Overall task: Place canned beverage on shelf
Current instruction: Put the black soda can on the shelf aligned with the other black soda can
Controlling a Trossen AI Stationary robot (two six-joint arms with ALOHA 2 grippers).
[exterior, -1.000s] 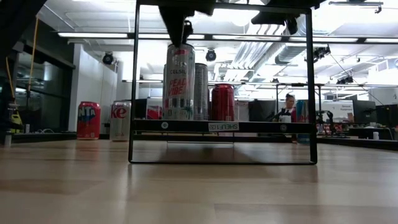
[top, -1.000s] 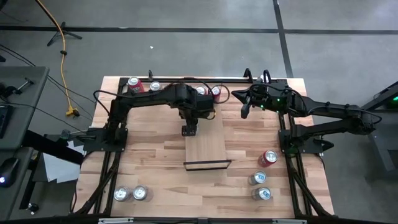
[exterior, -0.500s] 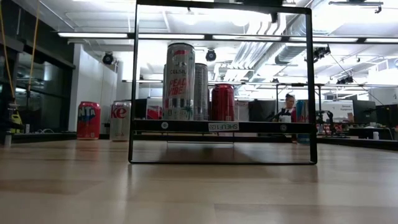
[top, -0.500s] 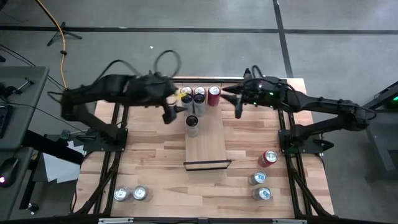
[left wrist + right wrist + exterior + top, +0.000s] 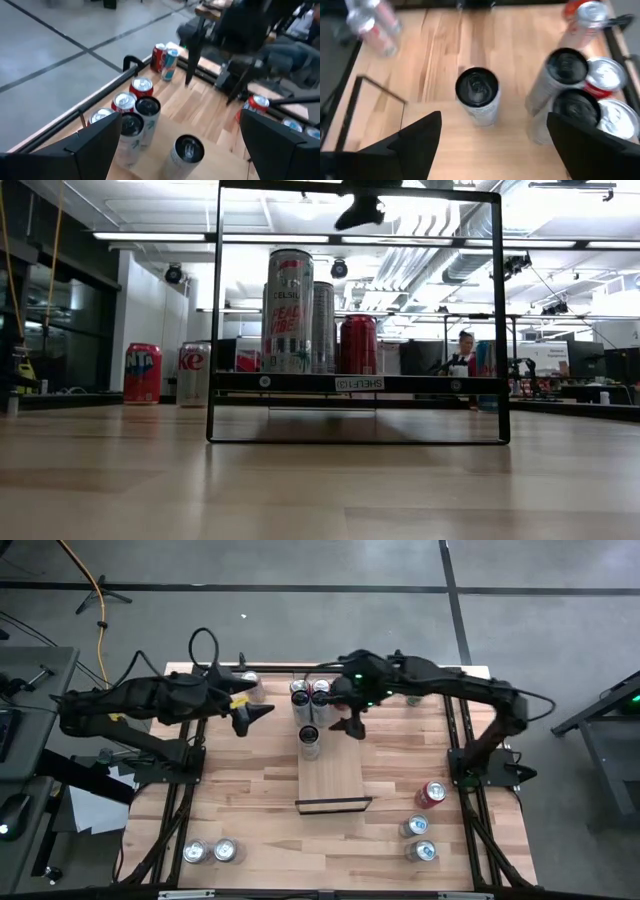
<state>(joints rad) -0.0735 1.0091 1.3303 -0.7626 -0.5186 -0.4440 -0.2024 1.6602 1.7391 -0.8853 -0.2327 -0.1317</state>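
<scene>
**Q:** Where are your arms rn?

**A:** Going L to R: my left gripper (image 5: 262, 712) hangs over the table's far-left part, near the far edge, fingers spread wide w/ nothing between them. It's well apart from the shelf (image 5: 333, 780). My right gripper (image 5: 345, 725) is above the far end of the shelf, just beside the silver can (image 5: 310, 741), also spread wide & empty.

**Q:** And the drink?

**A:** The silver can stands upright on the shelf's far end, free of both grippers. In the low view it reads as a tall silver tin w/ red lettering, on the shelf board between the black rails (image 5: 214, 320). Right behind it, by the table's far edge, a cluster of cans (image 5: 309, 691) stands upright. Two cans (image 5: 210, 852) sit at the near-left corner. Three more (image 5: 422, 823) are near the right edge, the red one farthest back.
</scene>
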